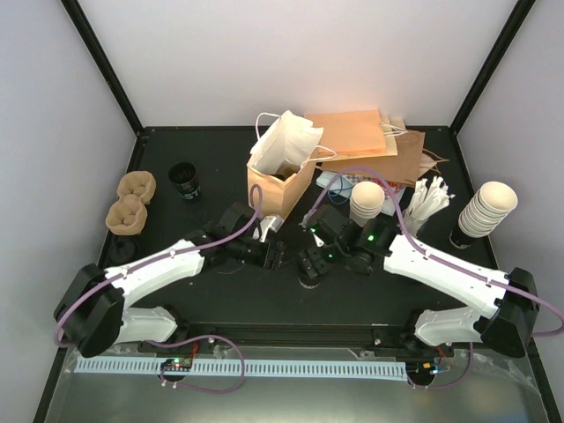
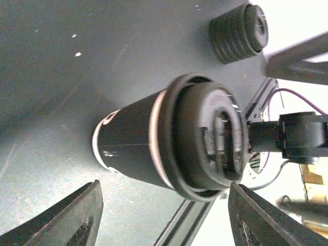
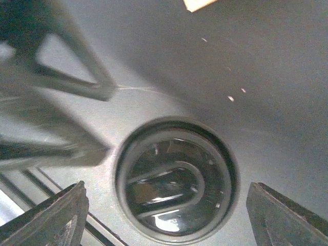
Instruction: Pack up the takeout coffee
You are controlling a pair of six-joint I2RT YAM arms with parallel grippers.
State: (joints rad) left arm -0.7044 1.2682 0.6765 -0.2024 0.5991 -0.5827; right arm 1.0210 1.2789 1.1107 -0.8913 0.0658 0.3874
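Note:
A takeout coffee cup [image 1: 310, 271] with a round black lid stands at the table's middle front, between my two grippers. In the left wrist view the cup [image 2: 154, 146] has a dark side with white bands and lies just ahead of my open left gripper [image 2: 164, 225], untouched. In the right wrist view the lid [image 3: 177, 179] is seen from above, between the spread fingers of my open right gripper [image 3: 174, 220], which hovers over it. In the top view the left gripper [image 1: 273, 256] is at the cup's left and the right gripper [image 1: 314, 261] is above it.
An open brown paper bag [image 1: 280, 181] stands behind the grippers, with flat bags [image 1: 374, 141] beyond. A second dark cup [image 1: 185, 181] is at the back left. Pulp carriers [image 1: 130, 203] lie at the left. White cup stacks [image 1: 489, 207] [image 1: 367, 201] are at the right. A stack of black lids [image 2: 240, 28] shows too.

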